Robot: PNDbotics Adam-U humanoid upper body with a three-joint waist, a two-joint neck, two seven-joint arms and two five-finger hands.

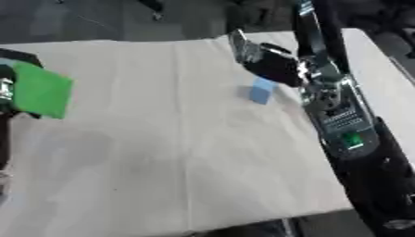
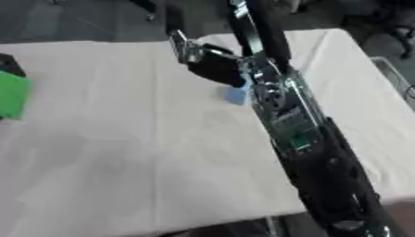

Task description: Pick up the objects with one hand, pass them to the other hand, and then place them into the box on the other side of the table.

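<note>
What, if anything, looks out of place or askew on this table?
Nothing spilled or damaged. The small blue block sits on the cloth-covered table right by the right hand. A green cube is at the left edge by the left hand, tilted rather than lying flat.

One blue block, centre right of frame. One green cube, left edge, possibly held by left hand. One right hand, upper centre. One cloth-covered surface.
</note>
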